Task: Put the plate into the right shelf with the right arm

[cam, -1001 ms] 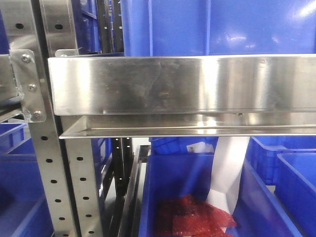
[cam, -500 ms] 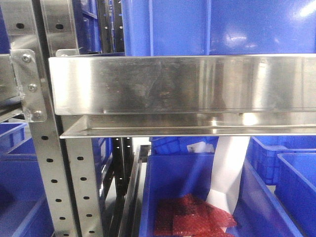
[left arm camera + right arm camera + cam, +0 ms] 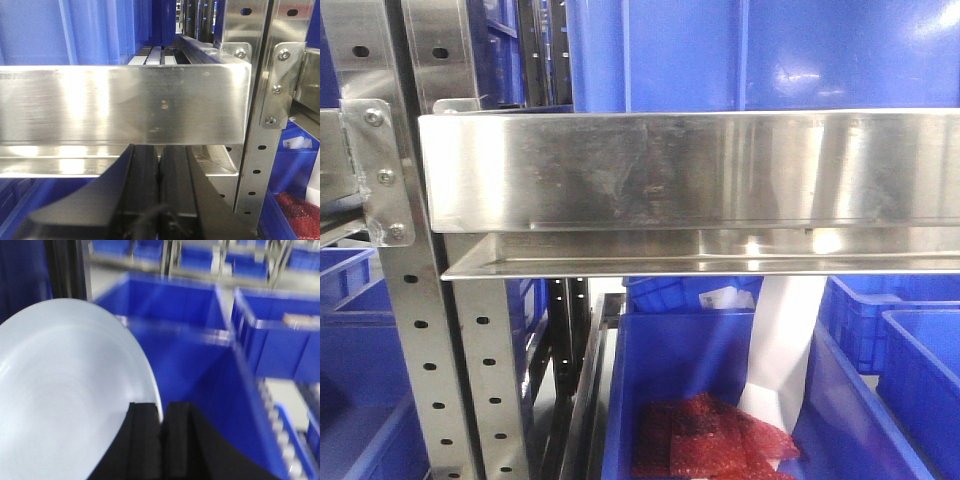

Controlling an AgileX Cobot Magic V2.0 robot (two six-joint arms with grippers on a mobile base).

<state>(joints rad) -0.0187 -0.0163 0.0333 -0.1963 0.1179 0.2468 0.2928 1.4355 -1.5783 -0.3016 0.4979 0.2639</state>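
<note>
The white plate (image 3: 65, 390) with its pale bluish face fills the left of the right wrist view, held on edge. My right gripper (image 3: 162, 412) is shut on its rim, above blue bins. The right shelf shows in the front view as a broad brushed-steel front lip (image 3: 690, 170), and in the left wrist view (image 3: 120, 105). My left gripper (image 3: 160, 150) is shut and empty, its tips just below that steel lip. Neither the plate nor either gripper shows in the front view.
A large blue bin (image 3: 690, 50) stands on the shelf above the lip. Below it is a blue bin (image 3: 660, 350) holding red bubble wrap (image 3: 710, 440) and a white sheet (image 3: 780, 350). Perforated steel posts (image 3: 420, 350) (image 3: 255, 165) stand beside the shelf. More blue bins (image 3: 280, 340) lie under the plate.
Nothing in the front view has moved; only faint reflections on the steel lip have shifted.
</note>
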